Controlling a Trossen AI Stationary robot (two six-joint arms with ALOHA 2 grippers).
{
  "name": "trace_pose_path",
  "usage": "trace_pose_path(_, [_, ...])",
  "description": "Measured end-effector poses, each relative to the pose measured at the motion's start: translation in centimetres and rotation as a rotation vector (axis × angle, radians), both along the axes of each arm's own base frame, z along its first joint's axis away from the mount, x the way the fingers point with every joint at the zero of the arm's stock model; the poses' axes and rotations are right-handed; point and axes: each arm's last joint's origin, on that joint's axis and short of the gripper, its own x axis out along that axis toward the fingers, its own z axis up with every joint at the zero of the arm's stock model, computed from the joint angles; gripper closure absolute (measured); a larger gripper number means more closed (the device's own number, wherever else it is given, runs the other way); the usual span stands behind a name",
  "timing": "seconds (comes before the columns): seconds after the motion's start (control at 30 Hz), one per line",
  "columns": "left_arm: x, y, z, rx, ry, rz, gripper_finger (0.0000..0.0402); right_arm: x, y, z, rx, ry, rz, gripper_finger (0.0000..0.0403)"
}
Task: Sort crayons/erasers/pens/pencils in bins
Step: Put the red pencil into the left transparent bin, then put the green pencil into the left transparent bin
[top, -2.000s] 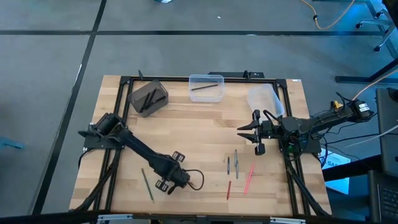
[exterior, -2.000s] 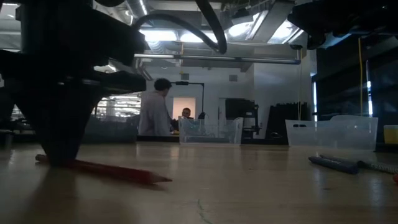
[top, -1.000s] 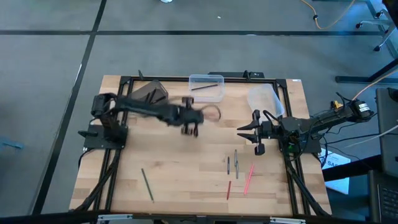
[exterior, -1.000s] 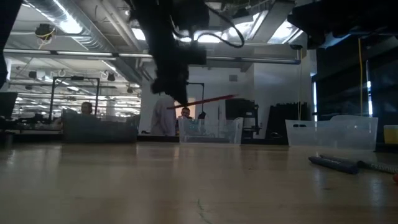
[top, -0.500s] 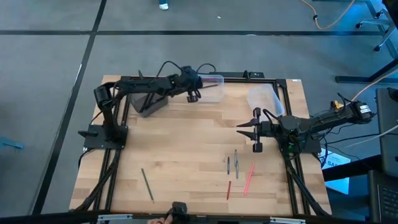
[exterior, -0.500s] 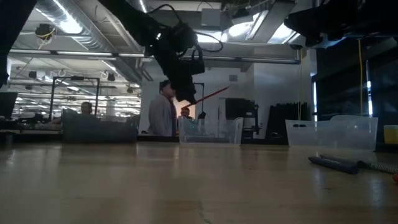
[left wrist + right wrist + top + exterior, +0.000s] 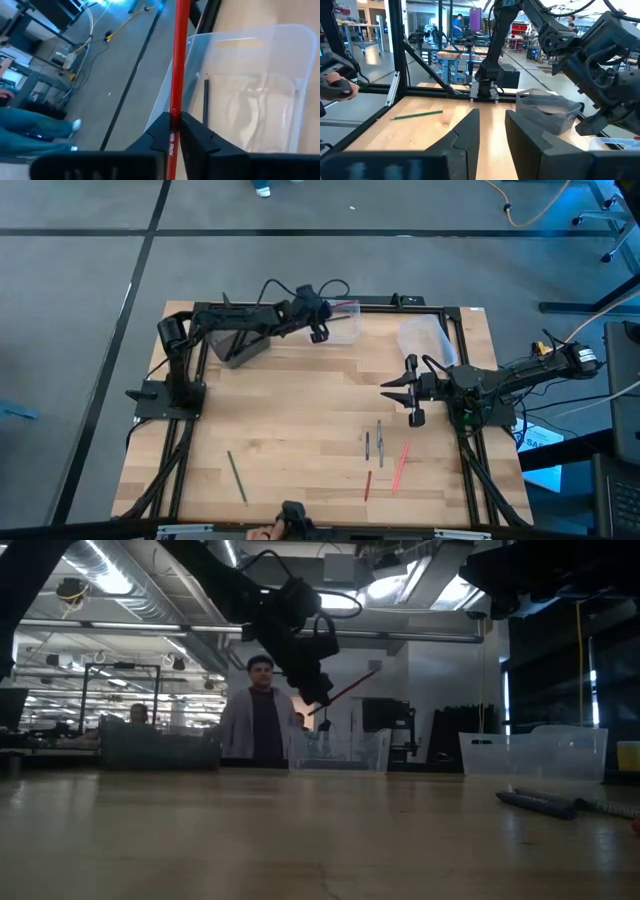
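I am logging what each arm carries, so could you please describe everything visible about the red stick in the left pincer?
The red stick is thin, straight and glossy, with small white lettering near the grip. The left pincer is shut on it, fingers on both sides. It hangs tilted in the air over the clear bin, which holds one dark stick.

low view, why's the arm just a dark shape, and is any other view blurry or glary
Low view: bright ceiling lights behind backlight the left end effector, leaving it a silhouette; only the thin red pencil keeps colour. Left wrist view: the pencil is sharp, the floor beyond soft, and the clear plastic bin shows pale reflections. High view: evenly lit, no glare.
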Motion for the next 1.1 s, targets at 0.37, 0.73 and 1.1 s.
trace_pose_path(0.37, [-0.5,0.0,-0.3,0.042,0.081,0.106,0.0287,0.0,0.0,0.2,-0.01,-0.023,-0.003,0.0305])
trace_pose_path(0.73, [0.3,-7.8,1.9,0.055,0.142,0.057,0.0282,0.0,0.0,0.3,0.028,-0.032,-0.001,0.0305])
trace_pose_path(1.1, [-3.9,-20.8,1.9,-0.186,0.455,-0.082,0.0282,0.0,0.1,0.2,0.063,-0.019,0.029,0.0305])
